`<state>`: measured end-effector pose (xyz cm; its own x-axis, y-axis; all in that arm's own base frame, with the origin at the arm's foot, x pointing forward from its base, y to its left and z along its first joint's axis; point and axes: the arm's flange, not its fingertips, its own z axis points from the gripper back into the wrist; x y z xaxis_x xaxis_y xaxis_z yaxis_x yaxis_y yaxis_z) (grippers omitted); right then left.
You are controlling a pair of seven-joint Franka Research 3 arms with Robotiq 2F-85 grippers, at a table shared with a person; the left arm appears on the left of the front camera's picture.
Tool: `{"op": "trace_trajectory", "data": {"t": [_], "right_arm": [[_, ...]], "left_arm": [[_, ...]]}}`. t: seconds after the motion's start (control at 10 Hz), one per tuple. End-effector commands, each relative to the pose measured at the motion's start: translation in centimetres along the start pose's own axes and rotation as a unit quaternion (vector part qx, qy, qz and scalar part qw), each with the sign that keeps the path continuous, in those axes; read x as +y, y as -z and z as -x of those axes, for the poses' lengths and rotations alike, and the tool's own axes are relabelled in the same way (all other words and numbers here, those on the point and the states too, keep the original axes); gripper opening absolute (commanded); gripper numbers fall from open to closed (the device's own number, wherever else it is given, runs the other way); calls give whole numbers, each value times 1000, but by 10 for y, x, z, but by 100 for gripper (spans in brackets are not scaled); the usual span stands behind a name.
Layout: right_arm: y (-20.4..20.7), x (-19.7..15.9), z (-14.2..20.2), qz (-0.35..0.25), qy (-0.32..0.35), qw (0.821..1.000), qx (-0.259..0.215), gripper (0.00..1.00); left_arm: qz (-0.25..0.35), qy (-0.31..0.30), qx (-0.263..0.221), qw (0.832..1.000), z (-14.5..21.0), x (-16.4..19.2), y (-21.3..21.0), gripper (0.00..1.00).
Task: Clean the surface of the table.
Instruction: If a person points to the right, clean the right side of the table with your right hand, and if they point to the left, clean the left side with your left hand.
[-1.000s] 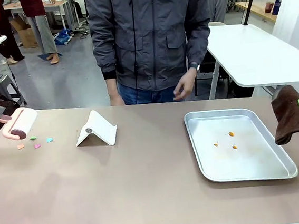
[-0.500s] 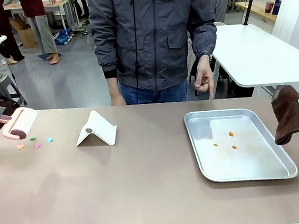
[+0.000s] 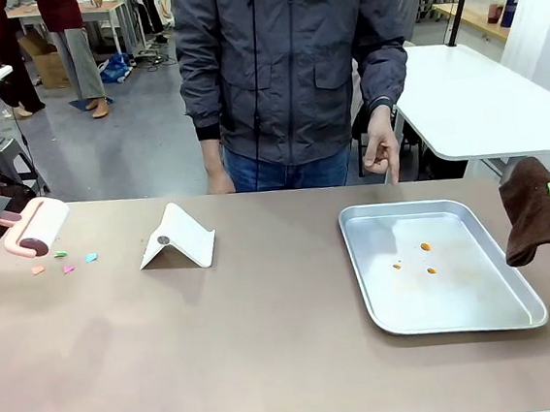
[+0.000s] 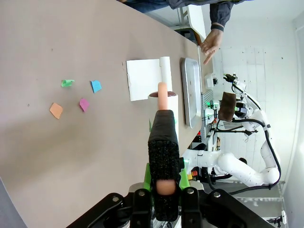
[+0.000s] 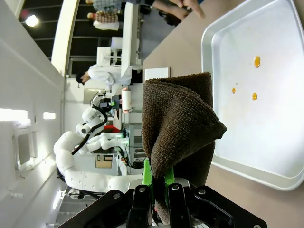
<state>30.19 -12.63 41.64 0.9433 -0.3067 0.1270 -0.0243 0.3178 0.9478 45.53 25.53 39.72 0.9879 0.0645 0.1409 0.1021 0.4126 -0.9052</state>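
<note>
Left claw (image 4: 164,178) pinches lint roller (image 3: 38,227) handle, frame left. Right claw (image 5: 157,176) clamps brown cloth (image 3: 538,208), frame right. 4 paper scraps (image 3: 92,257) on counter (image 3: 269,343), left side.

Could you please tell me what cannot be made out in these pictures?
Right gripper: fingertips buried in the brown cloth in the right wrist view; the front view's right edge cuts it off.
Orange specks on the tray: too small in the front view to tell crumbs from drops.
Under the white folded stand: hidden by its panels, front view.
Left gripper, shut on the lint roller: mostly cut off by the front view's left edge.
</note>
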Motion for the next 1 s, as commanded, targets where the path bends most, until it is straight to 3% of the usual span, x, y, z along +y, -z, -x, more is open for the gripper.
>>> {"op": "trace_trajectory", "data": {"t": [0.0, 0.1, 0.3, 0.6, 0.9], "right_arm": [[11, 6, -2, 59, -39, 997, 5, 11], [22, 17, -6, 131, -73, 988, 45, 11], [36, 34, -19, 216, -102, 969, 68, 11], [77, 57, -45, 435, -142, 884, 99, 11], [124, 55, -69, 516, -162, 836, 91, 11]], "left_arm": [[6, 1, 2, 1000, 5, -4, 1, 16], [6, 1, 2, 1000, 5, -4, 1, 16], [6, 1, 2, 1000, 5, -4, 1, 16], [6, 1, 2, 1000, 5, -4, 1, 16], [6, 1, 2, 1000, 5, -4, 1, 16]]}}
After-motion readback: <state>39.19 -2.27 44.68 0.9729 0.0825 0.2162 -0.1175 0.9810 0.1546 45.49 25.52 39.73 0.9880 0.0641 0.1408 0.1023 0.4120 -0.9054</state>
